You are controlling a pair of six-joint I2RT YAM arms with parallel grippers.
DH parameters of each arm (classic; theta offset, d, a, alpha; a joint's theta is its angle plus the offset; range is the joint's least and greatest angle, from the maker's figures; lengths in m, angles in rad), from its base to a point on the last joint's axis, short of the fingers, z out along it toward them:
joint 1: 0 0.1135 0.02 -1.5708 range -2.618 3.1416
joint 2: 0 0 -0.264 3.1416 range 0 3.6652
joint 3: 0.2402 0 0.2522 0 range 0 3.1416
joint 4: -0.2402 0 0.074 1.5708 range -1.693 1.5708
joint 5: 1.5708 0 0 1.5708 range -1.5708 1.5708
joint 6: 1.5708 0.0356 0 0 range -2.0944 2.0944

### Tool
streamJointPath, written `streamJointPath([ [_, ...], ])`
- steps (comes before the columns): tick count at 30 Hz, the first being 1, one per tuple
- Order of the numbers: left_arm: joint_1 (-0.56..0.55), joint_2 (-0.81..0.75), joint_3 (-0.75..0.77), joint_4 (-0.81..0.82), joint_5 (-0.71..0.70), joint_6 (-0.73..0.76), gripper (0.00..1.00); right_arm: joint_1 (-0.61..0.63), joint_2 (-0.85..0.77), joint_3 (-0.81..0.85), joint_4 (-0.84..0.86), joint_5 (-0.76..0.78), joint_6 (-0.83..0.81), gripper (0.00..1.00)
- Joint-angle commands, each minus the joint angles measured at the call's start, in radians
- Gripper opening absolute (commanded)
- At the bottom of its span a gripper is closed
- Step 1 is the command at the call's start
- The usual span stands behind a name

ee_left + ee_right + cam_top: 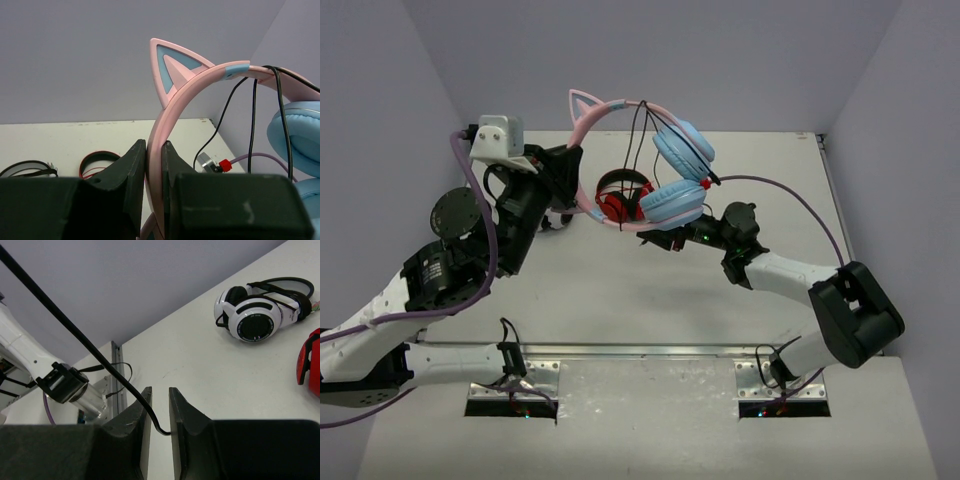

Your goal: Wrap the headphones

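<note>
Your left gripper (155, 145) has its jaws clamped on the pink headband (180, 95), hoisting the cat-ear headphones (682, 150) above the tabletop's (620, 290) far edge so the black cable (75, 331) dangles free, and your right gripper (160, 390), jaws slightly apart, straddles it, probably to guide the winding.

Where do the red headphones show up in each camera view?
Top external: red headphones, centre, inside the pink headband's loop.
Left wrist: red headphones, lower left, on the table.
Right wrist: red headphones, right edge, cut off.
Shared landmark: the thin black cable.
</note>
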Motion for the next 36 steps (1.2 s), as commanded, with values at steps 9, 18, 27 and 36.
streamJointPath([
  [9, -0.011, -0.026, 0.028, 0.174, -0.03, -0.023, 0.0, 0.005, 0.005, -0.005, 0.047, 0.002, 0.003, 0.3],
  [18, -0.011, -0.029, 0.047, 0.173, -0.041, -0.008, 0.01, 0.005, 0.01, -0.035, 0.058, 0.006, 0.003, 0.21],
  [27, -0.011, -0.032, 0.027, 0.199, -0.065, 0.004, 0.01, 0.008, 0.028, -0.058, 0.086, 0.006, 0.017, 0.13],
  [36, -0.011, -0.033, -0.097, 0.404, -0.292, 0.086, 0.0, 0.119, -0.128, -0.107, -0.089, 0.149, -0.133, 0.01],
])
